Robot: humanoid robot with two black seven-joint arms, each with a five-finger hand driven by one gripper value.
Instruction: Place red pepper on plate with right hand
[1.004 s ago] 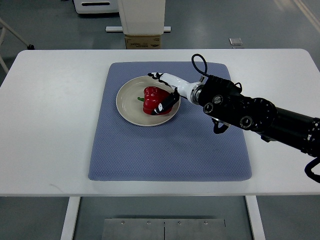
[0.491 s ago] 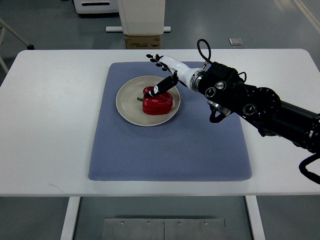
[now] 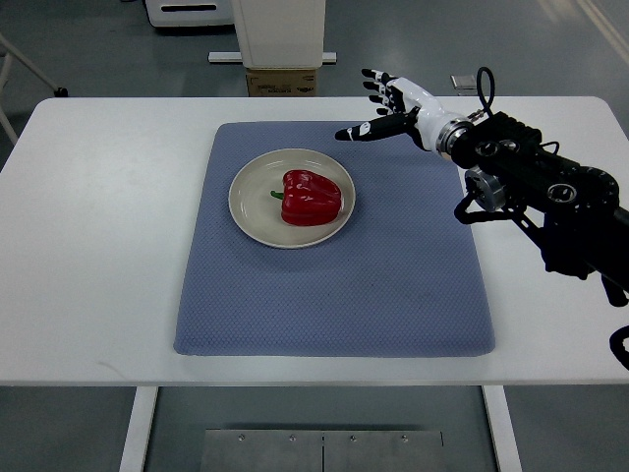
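A red pepper (image 3: pixel 312 198) lies on the round cream plate (image 3: pixel 252 208), its green stem pointing left. The plate sits on the blue mat (image 3: pixel 334 285) toward its far left part. My right hand (image 3: pixel 380 106) hovers over the mat's far edge, up and to the right of the plate, with its fingers spread and nothing in them. Its black arm (image 3: pixel 536 192) comes in from the right edge. The left arm does not show.
The mat lies on a white table (image 3: pixel 98 246). Beyond the table's far edge stand a cardboard box (image 3: pixel 281 81) and a white machine base (image 3: pixel 279 29) on the grey floor.
My right hand drew back up and to the right, away from the plate. The pepper stays on the plate.
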